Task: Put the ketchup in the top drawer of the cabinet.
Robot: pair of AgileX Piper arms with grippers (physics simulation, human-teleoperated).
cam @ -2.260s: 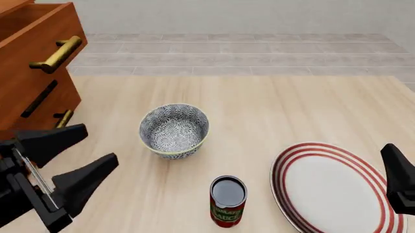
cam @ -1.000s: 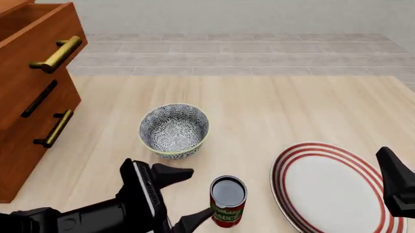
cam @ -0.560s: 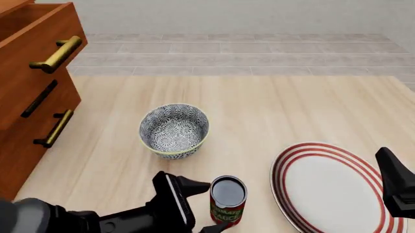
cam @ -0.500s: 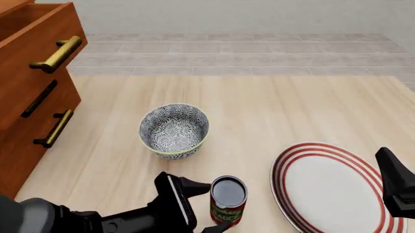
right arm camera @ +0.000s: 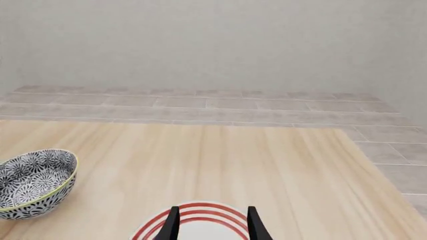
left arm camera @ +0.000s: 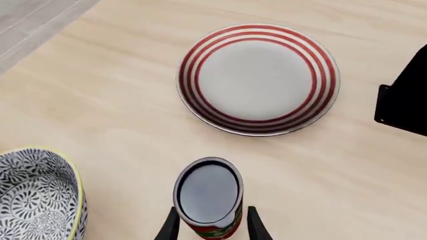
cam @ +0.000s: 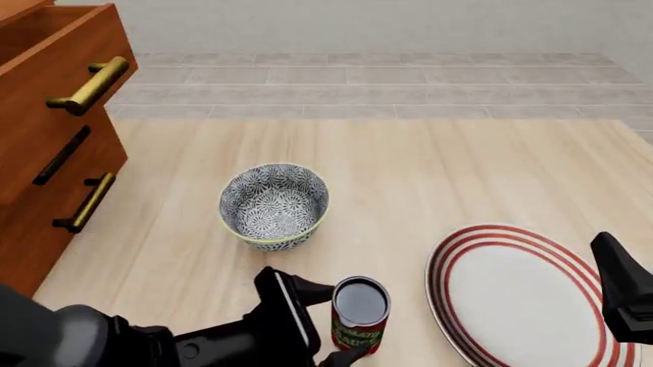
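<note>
Ketchup (cam: 359, 316) upright on wooden table (cam: 429, 176)

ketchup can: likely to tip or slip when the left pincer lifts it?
The ketchup looks rigid, so it probably won't deform. It stands upright and taller than wide, so a sideways nudge might tip it. The left pincer straddles its curved wall low down; the smooth surface may slip.

Left wrist view: the left gripper (left arm camera: 211, 227) is straddling the upright ketchup (left arm camera: 208, 197), one fingertip (left arm camera: 169, 229) at each side of it. Beyond the fingertips the red-ringed plate (left arm camera: 319, 107) is lying; the patterned bowl (left arm camera: 40, 200) is sitting beside them.
</note>
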